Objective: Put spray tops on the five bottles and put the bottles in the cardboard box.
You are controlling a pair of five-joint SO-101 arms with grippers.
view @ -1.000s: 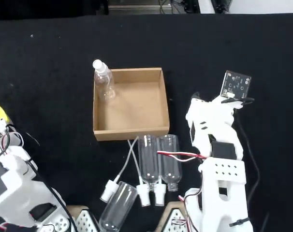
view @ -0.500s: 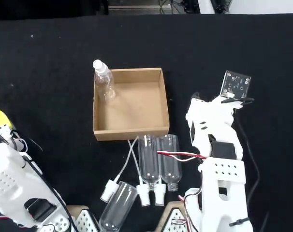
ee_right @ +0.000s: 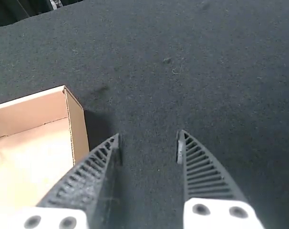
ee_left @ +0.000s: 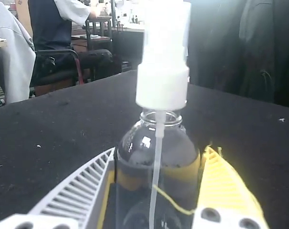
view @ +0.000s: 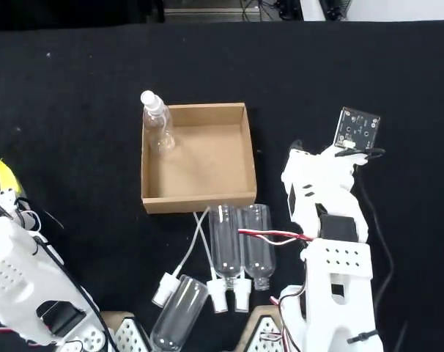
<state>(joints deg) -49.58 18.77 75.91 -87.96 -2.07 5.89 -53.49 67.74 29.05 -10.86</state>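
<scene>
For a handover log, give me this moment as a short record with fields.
Cardboard box: one capped bottle in a corner
Left gripper: part open, bottle between jaws; spray top raised above neck, not seated
Right gripper: open, beside the box
Uncapped bottles: three, lying before the box
Loose spray tops: three, by those bottles

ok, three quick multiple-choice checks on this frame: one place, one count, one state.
1. Capped bottle vs cardboard box: A beside right wall; B at far left corner; C in front.
2. How many uncapped bottles lie on the table? A one; B five; C three.
3. The right gripper is: A open, empty; B shut on a bottle; C shut on the box wall.
B: its cap pokes over that corner. C: two side by side, one slanted. A: jaws apart, nothing between.
</scene>
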